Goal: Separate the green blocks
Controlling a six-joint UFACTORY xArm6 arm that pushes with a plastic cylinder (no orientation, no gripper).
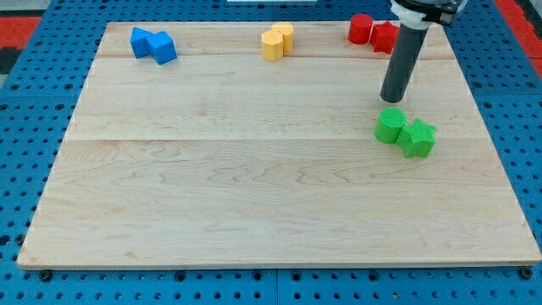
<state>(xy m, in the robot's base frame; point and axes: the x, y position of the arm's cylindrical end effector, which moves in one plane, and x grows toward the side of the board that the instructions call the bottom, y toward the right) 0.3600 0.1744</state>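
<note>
Pale wooden surface (pixel 254 195) on a blue pegboard, blocks in same-colour pairs. No hand on this arm, so nothing opens or closes; the dark rod ends in my tip (pixel 393 99), which rests on the surface just above the green pair toward the view's top, apart from both blocks but near. The green round block (pixel 390 124) lies directly below the tip; the green star-like block (pixel 417 138) touches it on the view's right and slightly lower. The tip appears lined up near the seam so a push downward could wedge them apart, though it sits more over the round one. Further out: two red blocks (pixel 373 32) behind the rod at the top edge, two yellow blocks (pixel 277 40) top centre, two blue blocks (pixel 153 44) top left.
</note>
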